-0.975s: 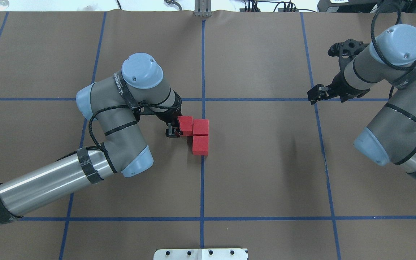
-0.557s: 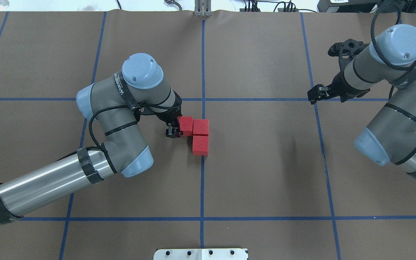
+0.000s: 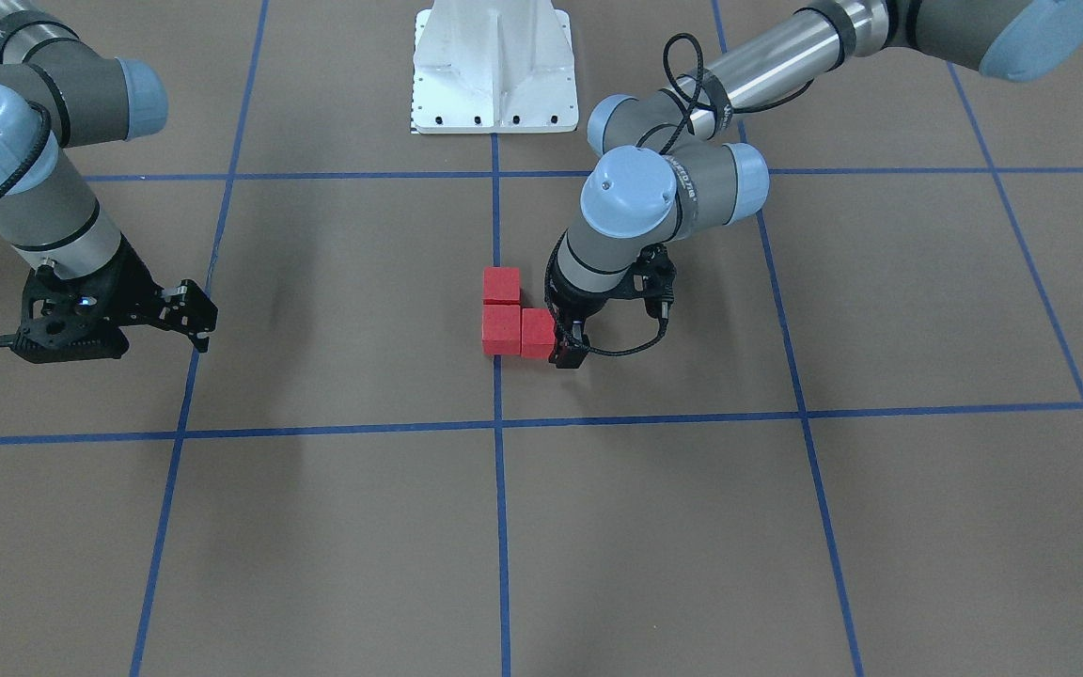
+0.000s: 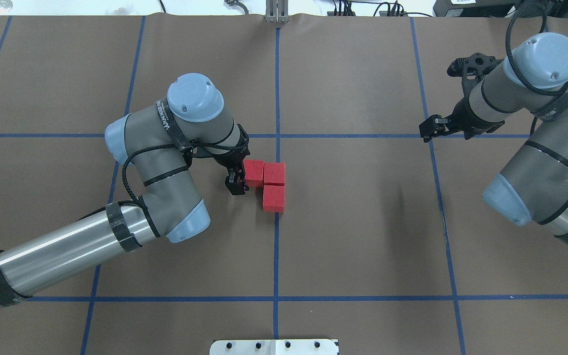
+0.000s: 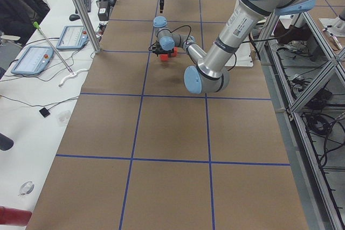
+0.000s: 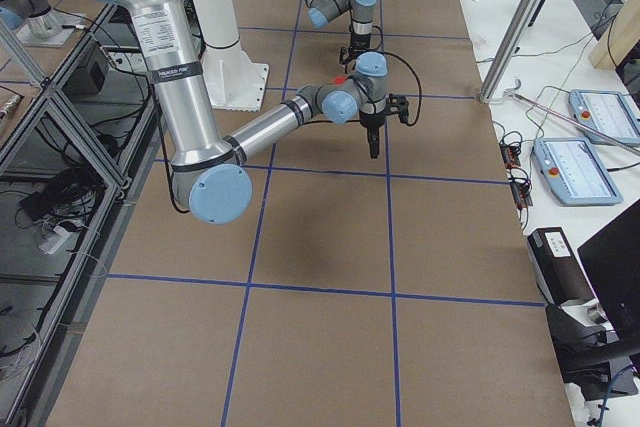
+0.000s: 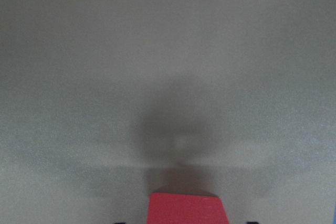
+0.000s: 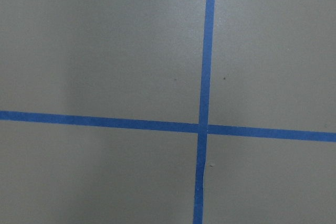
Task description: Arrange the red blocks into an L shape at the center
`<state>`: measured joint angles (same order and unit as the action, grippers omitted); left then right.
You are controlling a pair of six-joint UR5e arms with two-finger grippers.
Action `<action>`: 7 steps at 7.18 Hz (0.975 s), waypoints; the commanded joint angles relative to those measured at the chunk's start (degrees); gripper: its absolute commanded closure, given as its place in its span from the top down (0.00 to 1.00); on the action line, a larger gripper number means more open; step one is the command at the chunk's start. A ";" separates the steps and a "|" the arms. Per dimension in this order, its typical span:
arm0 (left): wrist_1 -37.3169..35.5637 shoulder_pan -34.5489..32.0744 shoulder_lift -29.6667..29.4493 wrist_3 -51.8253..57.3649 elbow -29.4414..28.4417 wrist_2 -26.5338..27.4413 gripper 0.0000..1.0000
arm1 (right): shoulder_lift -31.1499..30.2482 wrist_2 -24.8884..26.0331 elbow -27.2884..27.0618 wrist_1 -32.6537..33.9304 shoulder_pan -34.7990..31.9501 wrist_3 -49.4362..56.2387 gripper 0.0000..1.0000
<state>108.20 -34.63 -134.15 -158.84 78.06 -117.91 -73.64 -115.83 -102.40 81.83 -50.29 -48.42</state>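
Note:
Three red blocks lie touching in an L on the brown floor beside the middle blue tape line (image 4: 276,246): one (image 4: 274,173) at the corner, one (image 4: 273,197) nearer the robot, one (image 4: 253,172) on the left. In the front-facing view they show as the corner block (image 3: 501,329), the block nearer the robot (image 3: 502,284) and the left one (image 3: 537,334). My left gripper (image 4: 243,173) is low around the left block, open, one finger (image 4: 236,185) showing beside it. The left wrist view shows that block (image 7: 188,208) with gaps on both sides. My right gripper (image 4: 430,130) hangs open and empty far right.
The white metal base (image 3: 493,66) stands at the robot's edge of the table and also shows in the overhead view (image 4: 274,346). Blue tape lines (image 8: 203,98) grid the brown floor. A side table with tablets (image 5: 38,57) runs along the far edge.
The visible finger of my left gripper has shifted slightly away from the left block toward the robot. The blocks and the right arm have not moved.

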 commanded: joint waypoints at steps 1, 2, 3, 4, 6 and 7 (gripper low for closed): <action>0.00 -0.08 0.03 0.02 0.34 -0.21 1.00 | -0.01 -0.01 0.00 0.00 0.01 0.00 1.00; 0.00 -0.43 0.29 0.20 1.65 -0.56 1.00 | -0.01 -0.01 0.00 0.00 -0.16 0.08 1.00; -1.13 -1.04 1.51 1.07 5.66 -0.65 1.00 | -0.01 -0.10 0.00 0.00 -0.77 0.26 1.00; -2.97 -1.66 4.22 3.08 10.05 -1.18 1.00 | -0.01 -0.45 0.00 0.09 -2.26 0.78 1.00; -5.71 -2.72 17.09 18.83 24.61 -1.18 1.00 | -0.71 -4.30 0.35 0.18 -6.38 1.49 1.00; -5.63 -3.33 25.08 28.84 30.43 -1.09 1.00 | -1.50 -6.76 0.70 0.18 -8.84 4.80 1.00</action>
<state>103.05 -37.29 -118.68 -141.79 100.18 -119.04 -74.31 -119.62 -102.03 81.98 -56.07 -46.43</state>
